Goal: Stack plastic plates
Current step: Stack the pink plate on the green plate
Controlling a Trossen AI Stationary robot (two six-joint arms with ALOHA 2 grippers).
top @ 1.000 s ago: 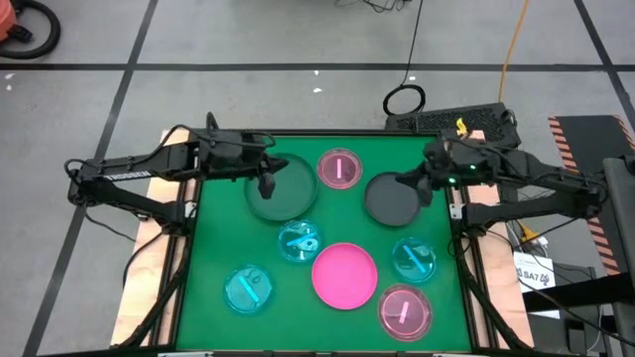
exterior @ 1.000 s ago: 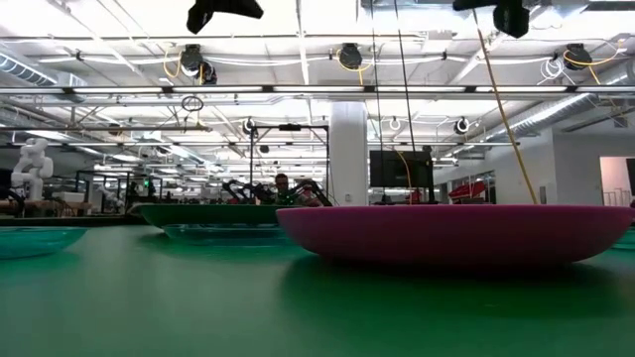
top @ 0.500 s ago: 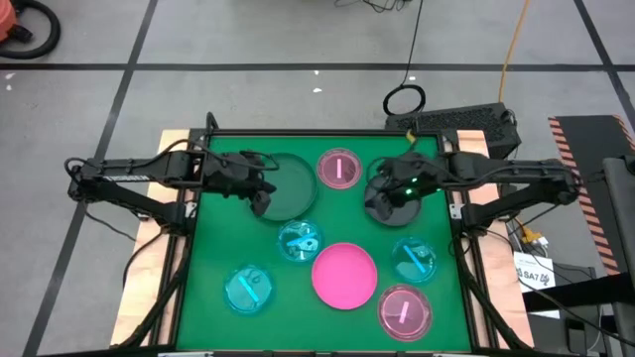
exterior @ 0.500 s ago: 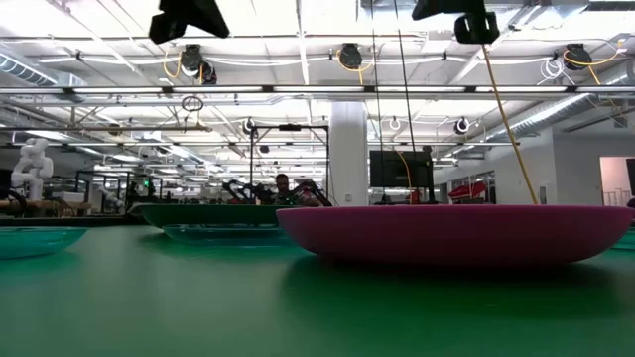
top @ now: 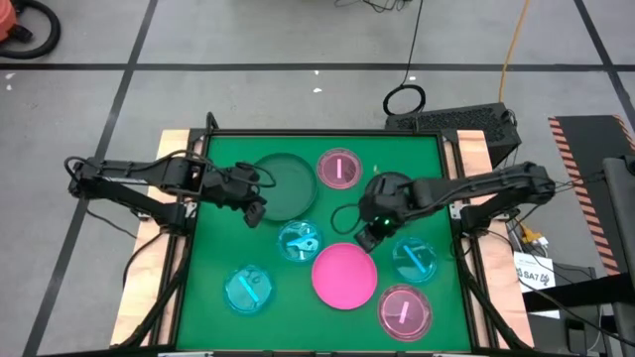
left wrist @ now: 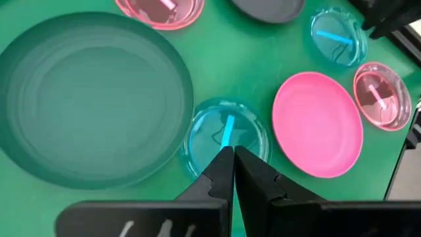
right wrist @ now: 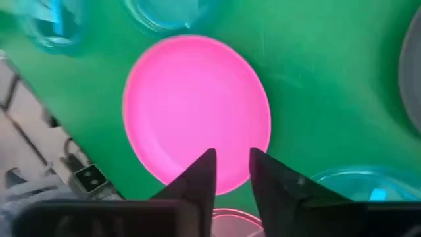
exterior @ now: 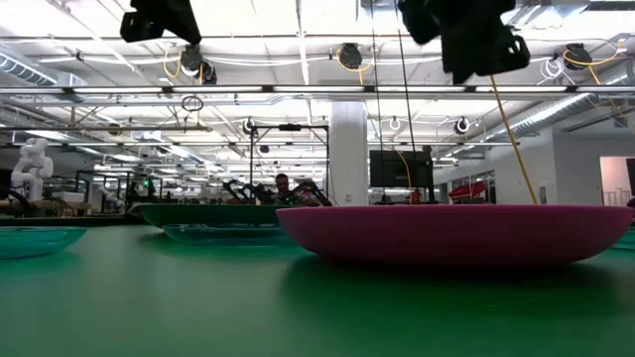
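All the plastic plates lie flat and open side up on the green table (top: 218, 258), none stacked. Being round, they have no long axis to point.

The bright pink plate (top: 344, 275) sits near the middle front, with a cyan plate (top: 299, 241) just beside it toward the left arm. A second cyan plate (top: 248, 288) lies at the front left and a third (top: 413, 259) at the right. One translucent pink plate (top: 338, 169) is at the back centre, the other (top: 404, 310) at the front right. The dark green plate (top: 283, 185) is at the back left; its near edge is covered by the arm. The dark grey plate (top: 387, 185) is largely hidden under the right arm, so its outline is hard to make out.

The left gripper (left wrist: 233, 160) hangs over the table between the dark green plate and the nearest cyan plate, fingers pressed together. The right gripper (right wrist: 232, 168) hovers above the back edge of the bright pink plate; its fingers appear slightly spread, holding nothing.

In the low view the bright pink plate's rim fills the foreground and blocks most plates behind it.
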